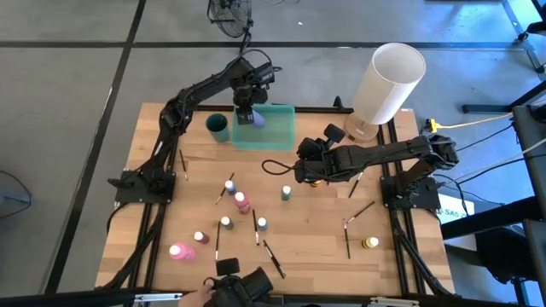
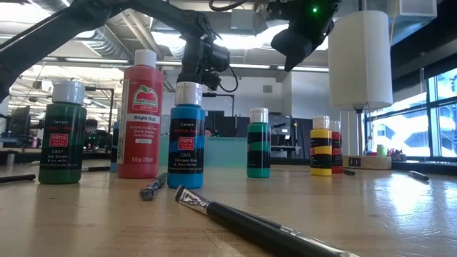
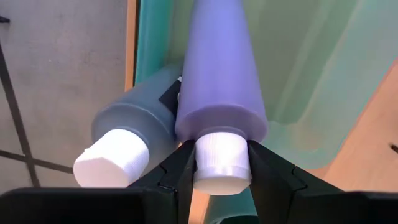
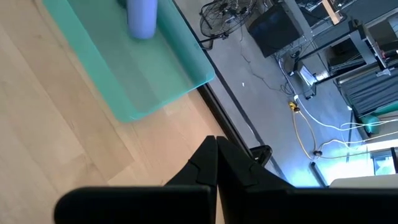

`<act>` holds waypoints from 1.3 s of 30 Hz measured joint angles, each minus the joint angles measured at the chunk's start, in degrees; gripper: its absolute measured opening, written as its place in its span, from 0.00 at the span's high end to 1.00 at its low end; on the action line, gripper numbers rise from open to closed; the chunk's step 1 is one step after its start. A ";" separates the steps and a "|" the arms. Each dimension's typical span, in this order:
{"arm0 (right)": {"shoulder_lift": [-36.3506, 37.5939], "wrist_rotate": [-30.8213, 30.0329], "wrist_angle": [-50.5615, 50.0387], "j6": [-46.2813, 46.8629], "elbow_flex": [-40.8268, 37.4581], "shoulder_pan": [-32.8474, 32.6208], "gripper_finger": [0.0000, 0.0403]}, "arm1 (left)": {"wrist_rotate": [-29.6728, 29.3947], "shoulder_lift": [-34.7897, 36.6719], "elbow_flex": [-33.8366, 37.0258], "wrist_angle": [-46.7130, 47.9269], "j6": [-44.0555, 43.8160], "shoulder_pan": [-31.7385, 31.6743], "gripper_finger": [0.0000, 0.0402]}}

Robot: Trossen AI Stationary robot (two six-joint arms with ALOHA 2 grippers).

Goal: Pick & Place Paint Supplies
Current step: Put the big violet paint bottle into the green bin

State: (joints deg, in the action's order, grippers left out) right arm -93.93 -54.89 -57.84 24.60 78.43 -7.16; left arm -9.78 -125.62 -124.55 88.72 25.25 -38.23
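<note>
desk [image 1: 316, 230]: we still see loads of bottles and brushes scattered on it, so plenty left to sort.
tray [image 1: 277, 136]: we reckon it's the drop spot.
left hand [image 3: 221, 165]: above the tray, pinching the purple bottle [image 3: 219, 68] by its cap so it hangs clear.
right hand [image 4: 216, 163]: fingers pressed together, carrying nothing, waiting above mid-desk.
</note>
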 joint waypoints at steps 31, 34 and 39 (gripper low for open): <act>0.00 0.11 -0.22 -0.02 0.00 0.00 1.00 | 4.58 17.20 12.63 1.30 -4.70 2.56 0.70; 0.00 0.09 -0.13 -0.02 0.00 0.11 1.00 | 4.55 20.50 16.35 1.56 -2.14 2.14 0.70; 0.00 0.10 0.93 -0.04 0.00 0.24 1.00 | 3.25 21.97 17.65 1.27 -1.09 1.96 0.70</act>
State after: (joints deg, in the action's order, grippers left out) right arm -93.93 -54.79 -56.92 24.56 78.43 -6.92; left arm -6.52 -103.66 -106.90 89.99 24.16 -36.27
